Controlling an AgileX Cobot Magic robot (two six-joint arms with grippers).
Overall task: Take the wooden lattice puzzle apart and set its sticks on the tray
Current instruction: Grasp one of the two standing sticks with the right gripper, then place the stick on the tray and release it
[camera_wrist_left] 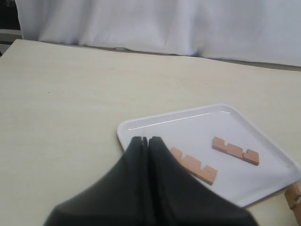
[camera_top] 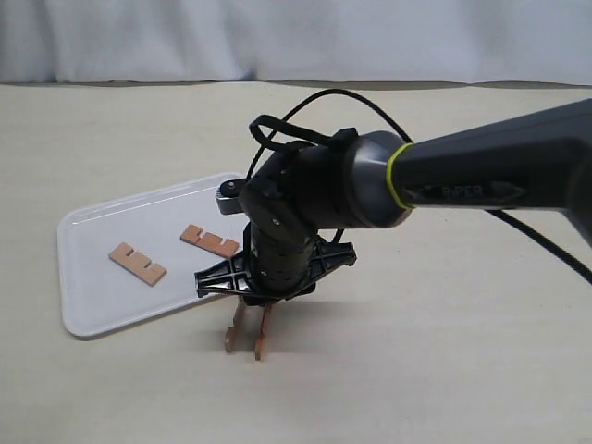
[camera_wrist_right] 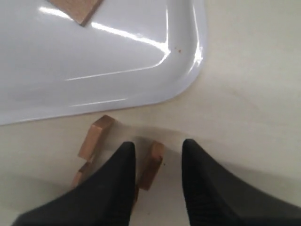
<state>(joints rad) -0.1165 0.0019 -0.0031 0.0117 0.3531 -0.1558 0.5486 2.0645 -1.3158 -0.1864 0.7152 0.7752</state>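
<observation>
No "#" lattice shows, only separate sticks. Two reddish-brown notched sticks [camera_top: 138, 263] [camera_top: 210, 241] lie flat on the white tray [camera_top: 92, 287]. Two more stand on edge on the table just off the tray's near corner. My right gripper [camera_wrist_right: 157, 149] is open and hangs low over them. One stick [camera_wrist_right: 151, 165] is between its fingers, close to one finger, and the other stick [camera_wrist_right: 92, 140] is outside them. My left gripper [camera_wrist_left: 146, 140] is shut on nothing, well short of the tray, with the two tray sticks [camera_wrist_left: 195, 165] [camera_wrist_left: 235, 150] beyond it.
The right arm's dark body [camera_top: 444, 180] reaches in from the right over the beige table [camera_top: 444, 351]. A white cloth backdrop [camera_top: 296, 37] runs along the far edge. A stick off the tray [camera_wrist_left: 294, 197] shows at the edge of the left wrist view.
</observation>
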